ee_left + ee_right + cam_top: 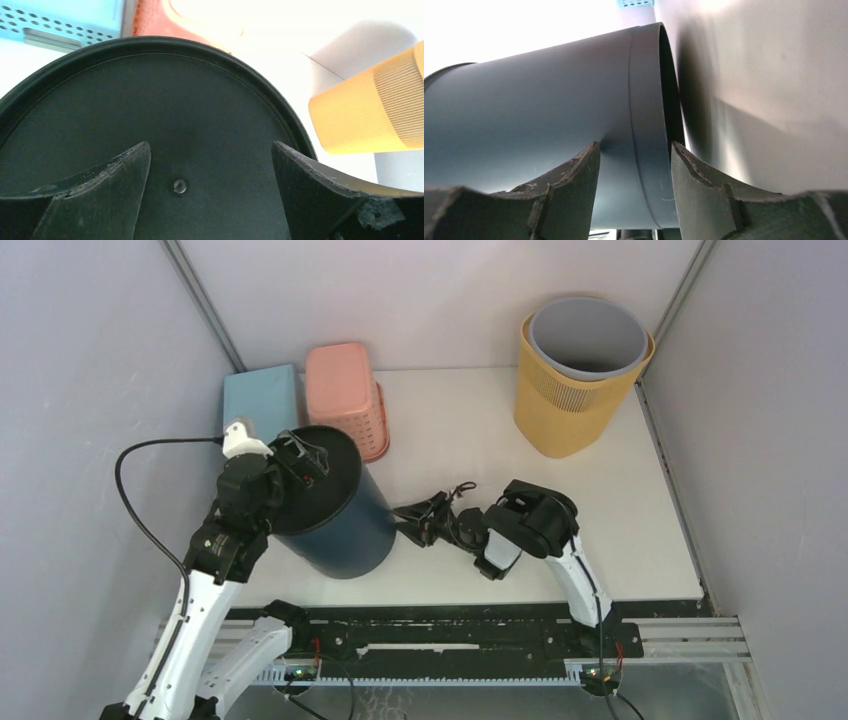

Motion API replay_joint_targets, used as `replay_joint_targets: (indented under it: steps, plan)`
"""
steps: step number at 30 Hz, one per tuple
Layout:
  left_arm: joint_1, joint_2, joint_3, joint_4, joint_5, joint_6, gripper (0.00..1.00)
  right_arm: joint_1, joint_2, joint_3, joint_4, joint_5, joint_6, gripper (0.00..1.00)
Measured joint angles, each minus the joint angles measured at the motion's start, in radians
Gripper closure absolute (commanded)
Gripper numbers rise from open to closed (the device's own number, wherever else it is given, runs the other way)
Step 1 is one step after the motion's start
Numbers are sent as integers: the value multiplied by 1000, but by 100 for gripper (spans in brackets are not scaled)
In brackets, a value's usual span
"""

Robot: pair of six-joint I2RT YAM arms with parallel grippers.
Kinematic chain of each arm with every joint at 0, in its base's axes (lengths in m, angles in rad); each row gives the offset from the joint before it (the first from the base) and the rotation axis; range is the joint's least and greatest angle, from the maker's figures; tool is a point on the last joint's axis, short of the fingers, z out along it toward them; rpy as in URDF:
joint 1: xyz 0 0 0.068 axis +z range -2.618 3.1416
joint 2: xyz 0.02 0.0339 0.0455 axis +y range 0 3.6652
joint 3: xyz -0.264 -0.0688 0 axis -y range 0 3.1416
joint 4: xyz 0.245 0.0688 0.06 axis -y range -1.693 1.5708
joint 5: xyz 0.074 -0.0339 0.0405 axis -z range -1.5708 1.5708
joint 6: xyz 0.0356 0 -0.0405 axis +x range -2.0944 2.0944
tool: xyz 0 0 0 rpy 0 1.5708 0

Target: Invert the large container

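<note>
Right claw (635,146), parted, at dark container (345,525) rim; left claw (210,145), wide, over its base.

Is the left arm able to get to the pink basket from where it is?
Probably yes. The left gripper hangs open over the dark bin's base, and the pink basket lies just behind that bin with nothing on top of it. The bin is below the gripper, not in its way.
</note>
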Motion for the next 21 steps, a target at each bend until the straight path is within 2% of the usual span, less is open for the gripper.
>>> replay_joint_targets:
  steps: [3, 8, 15, 21]
  plan:
    - [-2, -5, -29, 31, 34, -3, 6, -11, -58, -63, -42, -10, -45, 33]
    - [-23, -8, -82, 96, 73, -10, 7, -68, -213, -169, -214, -11, -140, 25]
    - [-96, 45, -109, 209, 91, -22, 8, -157, -505, -264, -503, -12, -322, 26]
    - [-148, 162, -108, 354, 122, -37, 8, -163, -767, -273, -762, -32, -519, 29]
